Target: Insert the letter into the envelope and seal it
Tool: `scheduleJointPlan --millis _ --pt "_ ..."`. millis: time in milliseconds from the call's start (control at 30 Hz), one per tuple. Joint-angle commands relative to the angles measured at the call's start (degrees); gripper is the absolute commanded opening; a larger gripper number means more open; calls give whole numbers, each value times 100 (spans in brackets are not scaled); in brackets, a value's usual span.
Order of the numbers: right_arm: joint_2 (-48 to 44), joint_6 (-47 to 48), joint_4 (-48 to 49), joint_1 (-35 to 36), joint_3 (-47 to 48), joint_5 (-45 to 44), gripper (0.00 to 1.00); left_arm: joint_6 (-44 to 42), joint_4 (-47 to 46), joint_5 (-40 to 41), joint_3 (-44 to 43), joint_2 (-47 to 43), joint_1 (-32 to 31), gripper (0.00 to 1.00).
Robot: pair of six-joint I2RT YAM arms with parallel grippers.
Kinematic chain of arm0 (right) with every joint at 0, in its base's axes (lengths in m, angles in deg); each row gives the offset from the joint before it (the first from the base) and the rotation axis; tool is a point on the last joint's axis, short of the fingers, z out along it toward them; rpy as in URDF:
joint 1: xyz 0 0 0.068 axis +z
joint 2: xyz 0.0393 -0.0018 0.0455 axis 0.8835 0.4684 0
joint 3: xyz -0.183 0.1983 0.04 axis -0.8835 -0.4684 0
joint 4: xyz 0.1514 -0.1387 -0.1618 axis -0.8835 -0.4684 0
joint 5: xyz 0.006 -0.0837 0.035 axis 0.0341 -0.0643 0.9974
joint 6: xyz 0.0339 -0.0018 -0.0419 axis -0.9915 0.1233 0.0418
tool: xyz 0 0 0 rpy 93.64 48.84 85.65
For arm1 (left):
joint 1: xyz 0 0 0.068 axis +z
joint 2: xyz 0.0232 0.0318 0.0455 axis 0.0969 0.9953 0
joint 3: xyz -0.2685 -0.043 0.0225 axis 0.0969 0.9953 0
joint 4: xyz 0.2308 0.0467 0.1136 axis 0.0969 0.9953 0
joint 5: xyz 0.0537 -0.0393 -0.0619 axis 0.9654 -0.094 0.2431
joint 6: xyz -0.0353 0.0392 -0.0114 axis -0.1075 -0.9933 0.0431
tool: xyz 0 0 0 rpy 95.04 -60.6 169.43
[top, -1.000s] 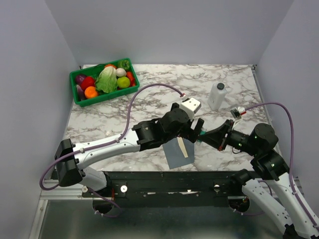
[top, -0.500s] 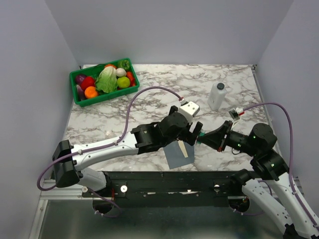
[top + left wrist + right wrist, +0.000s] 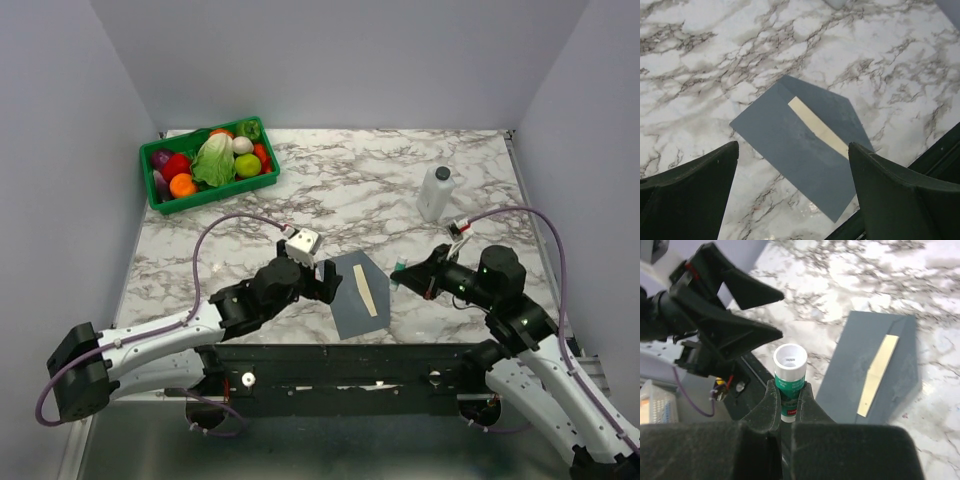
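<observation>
Looking down from the top view, you have the envelope (image 3: 350,305) lying flat on the marble table (image 3: 350,180), close to the near edge and between the 2 arms. Its flap is folded open and lies flat on the side toward your right arm. The letter (image 3: 366,292) sits inside it: only 1 narrow cream strip shows along the mouth, between the pocket and the open flap, and the rest is covered by grey paper.

Your left gripper (image 3: 330,283) hangs just beside the envelope's left edge, apart from it. The left wrist view shows its 2 dark fingers (image 3: 690,195) spread wide with nothing between them, and the envelope framed in the gap below.

Your right gripper (image 3: 400,275) is on the other side, just off the flap's right edge and pointing toward it. Its jaws are pinched tight on a glue stick (image 3: 789,370), a small green tube with a white end; the right wrist view shows that white end poking out past the fingertips. You cannot tell from the frames whether the end is capped or bare.

Farther back, a white bottle (image 3: 436,193) with a dark cap stands upright on the right half of the table. A green basket (image 3: 215,193) of vegetables sits at the far left corner, well apart from the envelope.
</observation>
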Motion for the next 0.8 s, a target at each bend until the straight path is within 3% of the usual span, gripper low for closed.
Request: scheduleJointPlan --millis 0,200,333,500,533,767 --pt "83 144 1049 35 -502 -871 1 -301 -1817 94 1133 -18 -4 99" --pt "705 249 3467 35 -1715 -1258 1 -1478 -4725 429 2443 500 57 99" --pt "1426 556 4208 44 -1761 -1470 1 -1751 -6744 -501 2883 1054 522 99" --pt "2278 856 5016 44 -1585 -1698 1 -2270 -8890 -1267 3217 2283 611 99" --pt "2558 848 5105 35 -1550 -1733 1 -2288 -9791 -1346 3340 2555 628 99" --pt "3238 917 5449 44 -1207 -1751 1 -2393 -9879 -2392 2910 3630 673 99"
